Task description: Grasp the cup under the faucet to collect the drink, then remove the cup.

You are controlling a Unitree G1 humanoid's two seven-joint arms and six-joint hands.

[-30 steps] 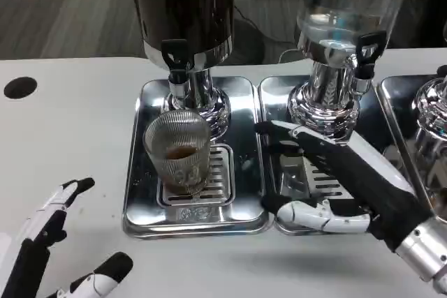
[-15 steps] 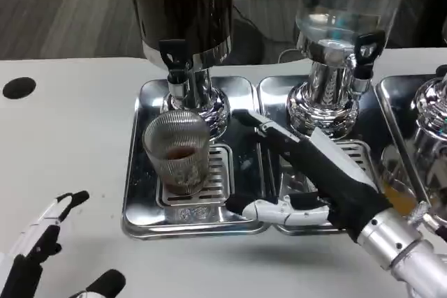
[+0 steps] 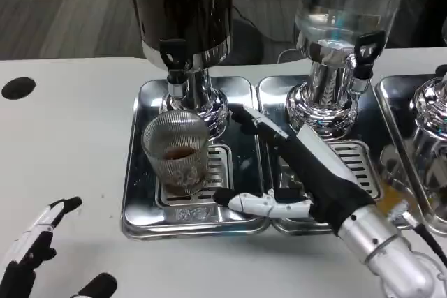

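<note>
A ribbed clear glass cup (image 3: 177,151) with a little brown drink in its bottom stands on the slotted grate of the left steel tray (image 3: 140,200), right under the black faucet (image 3: 175,57) of the dark drink dispenser (image 3: 183,5). My right hand (image 3: 290,169) is open, fingers spread, just right of the cup and not touching it; one finger reaches toward the dispenser's base, the thumb lies low by the tray's front. My left hand (image 3: 42,256) is open at the bottom left corner, well away from the cup.
A second dispenser (image 3: 342,12) with clear liquid stands on its own steel tray (image 3: 363,165) to the right. A third dispenser's chrome base (image 3: 431,113) sits at the right edge. A black round hole (image 3: 19,88) marks the table's far left.
My right hand has moved left across the trays toward the cup. My left hand has sunk lower toward the bottom left corner. The cup has not moved.
</note>
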